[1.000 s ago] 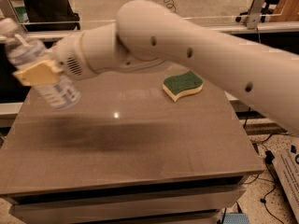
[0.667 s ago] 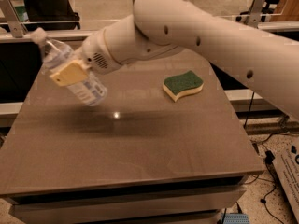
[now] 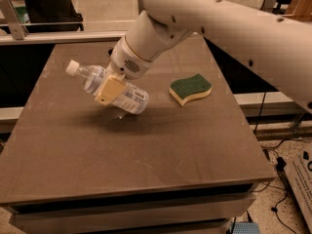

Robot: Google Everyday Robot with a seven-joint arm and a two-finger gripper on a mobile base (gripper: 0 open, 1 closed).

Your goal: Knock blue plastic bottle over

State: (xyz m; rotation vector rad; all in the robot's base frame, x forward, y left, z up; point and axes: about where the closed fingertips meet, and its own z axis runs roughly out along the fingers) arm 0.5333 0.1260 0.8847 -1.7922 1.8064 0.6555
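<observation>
The blue plastic bottle is clear and ribbed, with a white cap at the upper left and a white-and-blue label. It is steeply tilted, cap pointing up-left, just above the brown table left of centre. My gripper is shut on the bottle around its middle; one tan finger pad lies across the bottle's front. The white arm reaches in from the upper right.
A green sponge with a cream underside lies on the table to the right of the bottle. Beyond the table's far edge stand a metal rail and a dark chair. Cables lie on the floor at the right.
The arm has carried the bottle from beyond the table's left edge rightward and down toward the table's middle. The bottle has tipped further toward lying flat.
</observation>
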